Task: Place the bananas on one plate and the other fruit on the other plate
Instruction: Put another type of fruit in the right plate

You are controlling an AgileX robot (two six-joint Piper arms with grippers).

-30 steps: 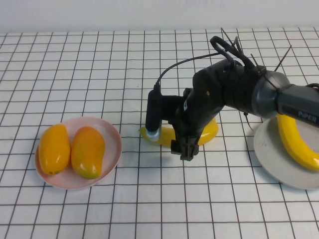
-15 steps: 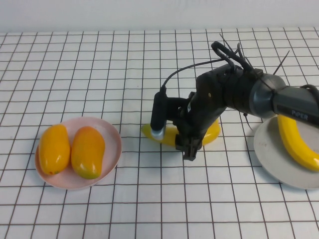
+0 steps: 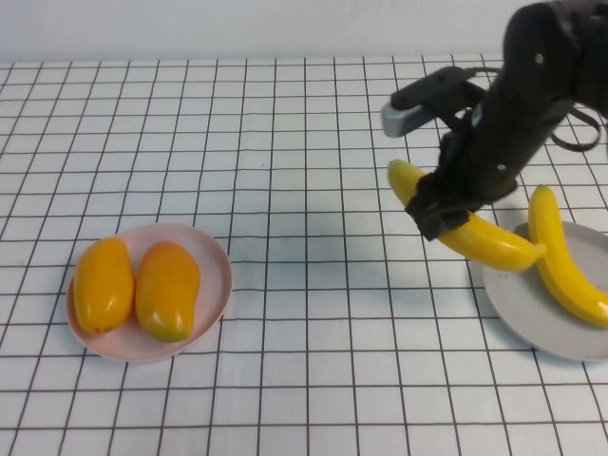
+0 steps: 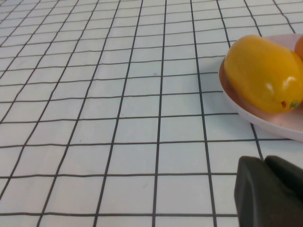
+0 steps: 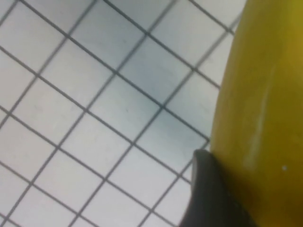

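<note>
My right gripper [image 3: 439, 211] is shut on a yellow banana [image 3: 494, 243] and holds it in the air just left of the light-grey plate [image 3: 518, 306]. The banana's right tip reaches over the plate's rim. In the right wrist view the banana [image 5: 258, 118] fills one side beside a dark finger [image 5: 208, 189]. A second banana [image 3: 562, 258] lies on the grey plate. Two orange-yellow mango-like fruits [image 3: 103, 281] [image 3: 168, 289] lie on the pale pink plate [image 3: 215, 275] at the left. My left gripper [image 4: 270, 189] hovers low beside the pink plate [image 4: 265, 118], shut and empty; one fruit [image 4: 262, 73] shows there.
The table is white with a black grid. A white wall runs along the back. The grey plate is cut off by the right edge of the high view.
My right gripper has lifted the banana from the table's middle and carried it to the right, up to the grey plate. The fruits on the pink plate have not moved.
</note>
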